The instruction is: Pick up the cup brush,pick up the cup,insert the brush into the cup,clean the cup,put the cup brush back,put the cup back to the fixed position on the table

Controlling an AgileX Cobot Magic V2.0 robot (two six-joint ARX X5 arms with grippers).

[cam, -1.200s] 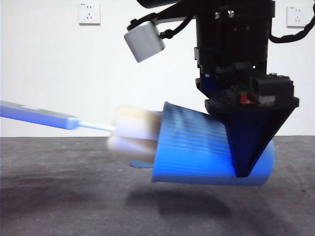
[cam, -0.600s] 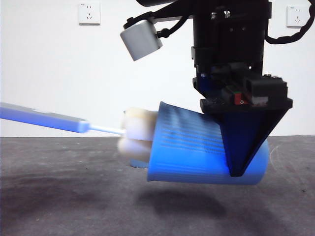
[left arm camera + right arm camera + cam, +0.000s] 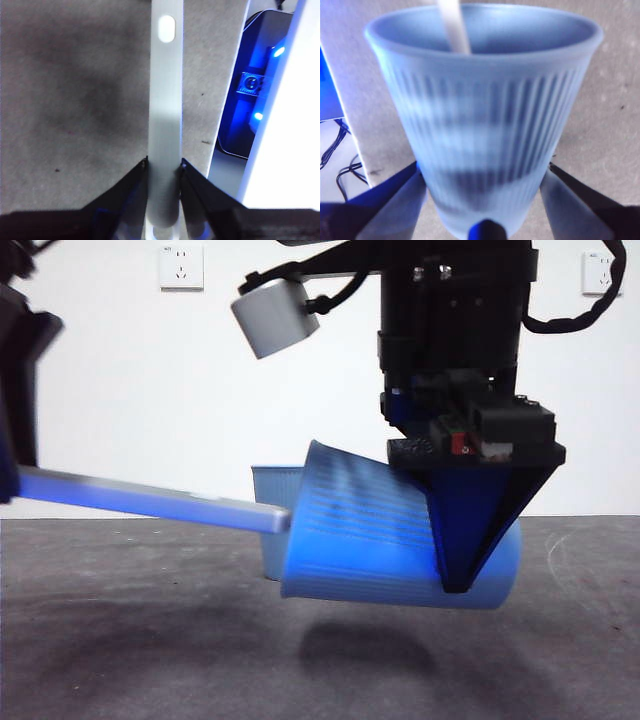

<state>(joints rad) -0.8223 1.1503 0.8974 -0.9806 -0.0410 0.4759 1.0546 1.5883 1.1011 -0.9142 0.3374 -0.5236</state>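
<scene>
My right gripper (image 3: 462,540) is shut on the blue ribbed cup (image 3: 380,545) and holds it tilted on its side just above the table (image 3: 150,650), mouth to the left. The cup fills the right wrist view (image 3: 485,115) between the jaws of the right gripper (image 3: 485,200). My left gripper (image 3: 12,475), at the left edge, is shut on the cup brush's grey handle (image 3: 150,500). The left wrist view shows the handle (image 3: 165,100) clamped in the left gripper (image 3: 163,172). The handle (image 3: 452,25) runs into the cup's mouth. The sponge head is hidden inside the cup.
A second blue cup (image 3: 268,525) stands on the table behind the held one. Two wall sockets (image 3: 181,267) are on the white wall. A dark device with blue lights (image 3: 250,100) and a white panel (image 3: 285,150) stand beside the table.
The brush has moved right and its sponge head has gone into the cup. The cup has shifted slightly left. The left arm has come into view at the left edge.
</scene>
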